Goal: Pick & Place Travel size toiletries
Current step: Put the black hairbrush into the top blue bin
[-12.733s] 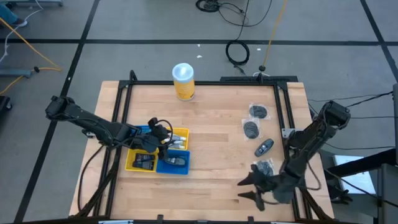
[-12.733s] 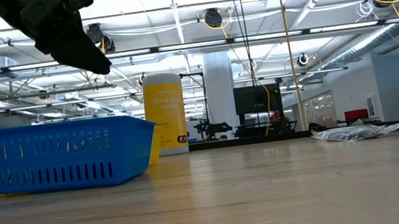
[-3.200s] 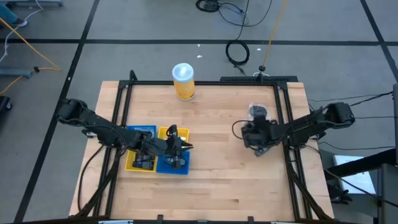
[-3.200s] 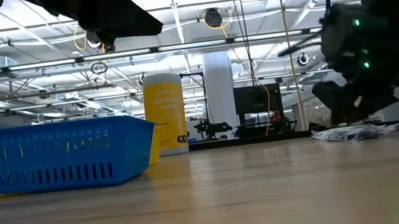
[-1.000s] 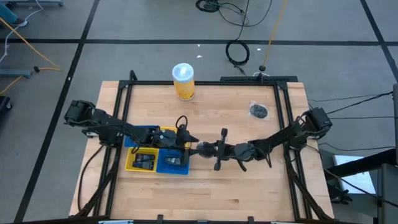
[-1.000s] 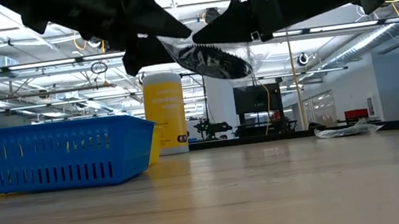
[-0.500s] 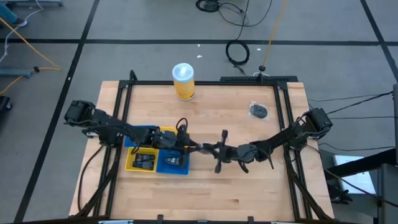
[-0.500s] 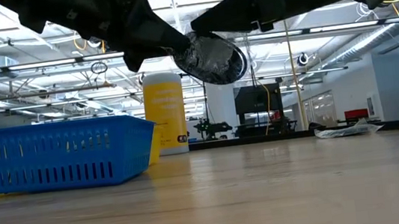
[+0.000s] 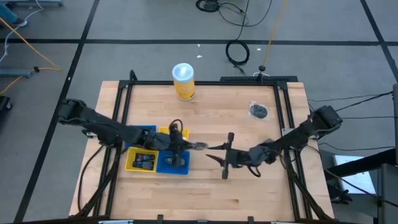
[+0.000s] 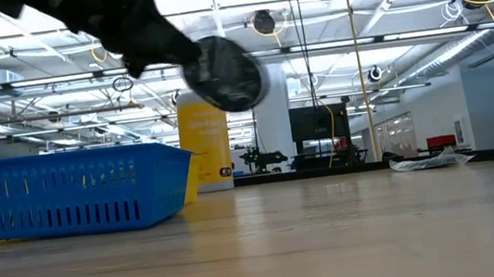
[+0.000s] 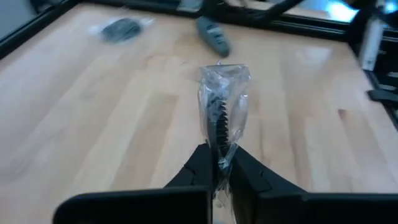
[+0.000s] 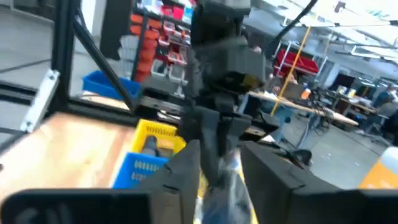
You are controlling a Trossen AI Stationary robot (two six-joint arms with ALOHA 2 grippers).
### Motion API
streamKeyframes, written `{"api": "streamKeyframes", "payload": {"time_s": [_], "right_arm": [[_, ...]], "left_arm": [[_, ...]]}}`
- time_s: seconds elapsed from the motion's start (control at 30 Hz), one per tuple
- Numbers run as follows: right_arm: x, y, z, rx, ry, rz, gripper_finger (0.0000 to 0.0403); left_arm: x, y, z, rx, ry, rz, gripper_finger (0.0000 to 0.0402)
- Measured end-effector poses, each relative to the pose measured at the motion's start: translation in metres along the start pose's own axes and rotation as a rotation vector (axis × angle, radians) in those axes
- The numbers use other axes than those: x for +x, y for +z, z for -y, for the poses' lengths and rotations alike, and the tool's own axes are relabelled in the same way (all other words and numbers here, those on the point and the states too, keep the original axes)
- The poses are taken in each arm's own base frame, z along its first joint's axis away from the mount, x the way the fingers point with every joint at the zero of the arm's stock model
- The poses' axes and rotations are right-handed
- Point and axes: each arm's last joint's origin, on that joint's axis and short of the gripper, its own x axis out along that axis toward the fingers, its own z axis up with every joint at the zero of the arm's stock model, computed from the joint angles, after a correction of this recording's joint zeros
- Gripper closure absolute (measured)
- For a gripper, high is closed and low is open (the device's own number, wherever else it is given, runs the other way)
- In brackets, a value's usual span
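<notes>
Where the two grippers had met nose to nose at the middle of the high view a second before, sharing one wrapped item, they now stood apart. The left gripper [image 9: 200,145] had clamped its jaws tight on the wrapped toiletry [image 10: 222,73], a dark round piece in a clear shiny wrapper that hung in the upper middle of the low view, well above the table [image 9: 211,186]. In the left wrist view the same packet [image 11: 222,118] stood up from between the pinched fingers [image 11: 200,167]. The right gripper [image 9: 222,155] had drawn back to the right of centre, and its jaws stood parted with nothing between them.

Lower left of centre in the high view sat a cluster of square trays. The yellow tray [image 9: 129,164] held a dark item, and so did the blue tray [image 9: 181,170] beside it; what lay in the two trays behind them was hidden by the left arm. In the low view the blue tray [image 10: 76,191] showed at the left edge, with the yellow canister [image 9: 183,81] behind it.

One more wrapped toiletry [image 9: 258,111] lay on the wood at the upper right of the table, unchanged from earlier. In the left wrist view it showed at the upper left, with an oblong dark piece [image 11: 213,35] near it.
</notes>
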Motion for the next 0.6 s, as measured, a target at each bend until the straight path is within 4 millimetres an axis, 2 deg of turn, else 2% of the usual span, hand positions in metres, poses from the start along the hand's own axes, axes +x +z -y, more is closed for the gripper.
{"api": "streamKeyframes", "payload": {"time_s": [0.1,0.2,0.33,0.43,0.6], "right_arm": [[-0.007,0.009,-0.003,0.004,0.025,0.011,0.0266],[-0.011,0.011,-0.007,-0.019,0.044,0.018,0.0252],[-0.013,0.011,-0.009,-0.045,0.054,0.012,0.0246],[-0.013,0.010,-0.009,-0.048,0.054,0.006,0.0248],[-0.012,0.010,-0.009,-0.046,0.054,0.006,0.0254]], "left_arm": [[-0.025,0.000,-0.002,-0.076,0.064,-0.053,0.0393],[-0.054,-0.002,-0.006,-0.166,0.156,-0.096,0.0379],[-0.094,-0.016,-0.010,-0.257,0.309,-0.150,0.0371],[-0.124,-0.028,-0.014,-0.340,0.405,-0.172,0.0380],[-0.155,-0.051,-0.020,-0.482,0.546,-0.239,0.0393]]}}
